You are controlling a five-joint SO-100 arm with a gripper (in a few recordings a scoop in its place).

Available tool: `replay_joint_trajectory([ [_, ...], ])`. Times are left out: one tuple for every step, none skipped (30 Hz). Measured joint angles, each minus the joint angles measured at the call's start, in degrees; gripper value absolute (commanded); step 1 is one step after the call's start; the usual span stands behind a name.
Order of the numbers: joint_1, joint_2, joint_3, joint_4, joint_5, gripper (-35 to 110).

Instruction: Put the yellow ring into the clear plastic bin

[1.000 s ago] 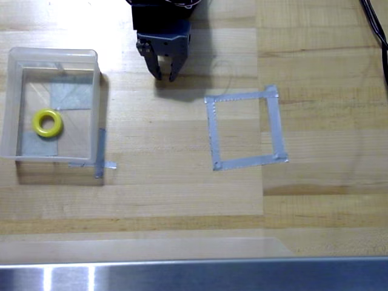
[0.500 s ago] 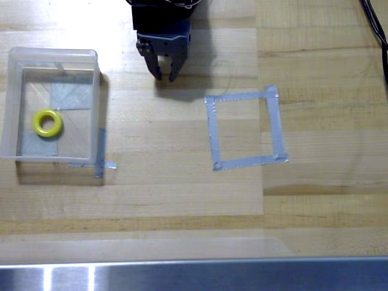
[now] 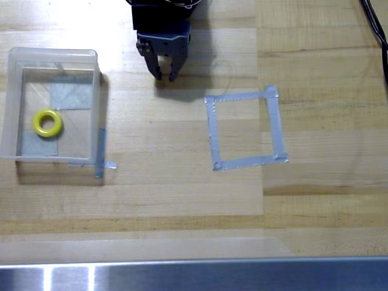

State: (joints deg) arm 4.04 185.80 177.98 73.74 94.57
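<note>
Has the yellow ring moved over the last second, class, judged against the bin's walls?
No. The yellow ring lies at the same spot inside the clear plastic bin, over the same grey tape patch, and the tool hangs apart from it.

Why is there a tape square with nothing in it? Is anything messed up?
Nothing looks wrong. The yellow ring lies flat inside the clear bin; the tape square is a little crooked.
</note>
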Motion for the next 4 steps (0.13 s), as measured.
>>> replay_joint_trajectory([
  [0.0, 0.0, 0.0, 0.0, 0.0, 6],
  [0.0, 0.0, 0.0, 0.0, 0.0, 6],
  [0.0, 0.0, 0.0, 0.0, 0.0, 6],
  [0.0, 0.0, 0.0, 0.0, 0.0, 6],
])
